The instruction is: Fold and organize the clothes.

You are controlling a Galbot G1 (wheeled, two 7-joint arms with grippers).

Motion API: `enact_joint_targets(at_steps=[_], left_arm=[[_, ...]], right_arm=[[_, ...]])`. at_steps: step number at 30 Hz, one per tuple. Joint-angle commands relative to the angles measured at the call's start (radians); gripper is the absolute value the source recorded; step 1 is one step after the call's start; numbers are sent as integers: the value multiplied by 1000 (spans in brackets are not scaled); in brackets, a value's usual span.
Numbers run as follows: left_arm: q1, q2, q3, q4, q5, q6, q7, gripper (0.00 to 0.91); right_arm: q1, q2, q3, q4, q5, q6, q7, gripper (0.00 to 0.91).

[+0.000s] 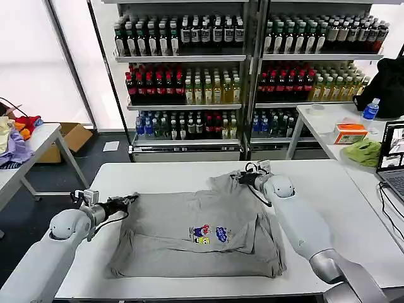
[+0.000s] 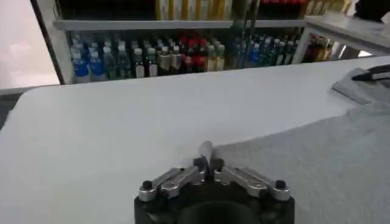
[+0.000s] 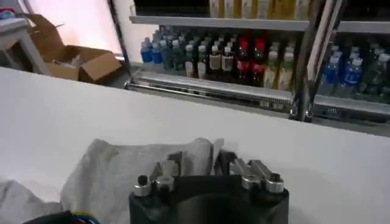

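the grey shirt [image 1: 196, 237] lies spread on the white table [image 1: 170, 173], print up. left gripper [image 1: 130, 199] sits at its sleeve edge, fingers pressed together on the cloth. right gripper [image 1: 242, 177] pinches the far corner — fabric bunched between its fingers [image 3: 173, 163] — shelves of bottles [image 1: 189, 88] beyond.

No readable text anywhere. Shirt [image 1: 189, 237] chest print [image 1: 210, 234] is a small multicoloured graphic, letters not legible. Bottle labels on the shelves [image 1: 183, 57] too small to read. Orange box [image 1: 350, 133] markings unreadable.
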Motion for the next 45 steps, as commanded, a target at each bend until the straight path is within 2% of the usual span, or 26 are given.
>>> enact_joint_targets(at_steps=[1, 6, 14, 21, 28, 32, 36, 40, 42, 45], left_arm=[[-14, -5, 2, 1, -13, -4, -8, 30], [-17, -4, -9, -27, -34, -14, -25, 30], [19, 8, -50, -111, -91, -24, -64, 30], [127, 34, -130, -241, -116, -22, -99, 30], [276, 76, -220, -383, -115, -27, -122, 30], [363, 102, -271, -459, -114, -26, -141, 30], [460, 114, -326, -536, -94, -11, -156, 30], [569, 113, -368, -605, -71, 3, -166, 30], [635, 110, -394, -641, -69, 10, -168, 30], [722, 102, -438, -701, -30, 11, -166, 30]], right_arm=[[-8, 2, 27, 49, 47, -9, 17, 0], [-39, -9, 88, 155, 132, -34, 47, 0], [-107, -44, 119, 352, 206, -38, 94, 0], [-272, -104, 166, 593, 277, -40, 165, 0], [-512, -157, 288, 893, 328, -40, 226, 0], [-681, -168, 378, 1026, 328, -41, 255, 0], [-844, -179, 475, 1157, 326, -41, 263, 0], [-947, -170, 522, 1222, 316, -41, 269, 0], [-1047, -147, 554, 1266, 247, -41, 258, 0], [-1147, -124, 569, 1309, 213, -40, 249, 0]])
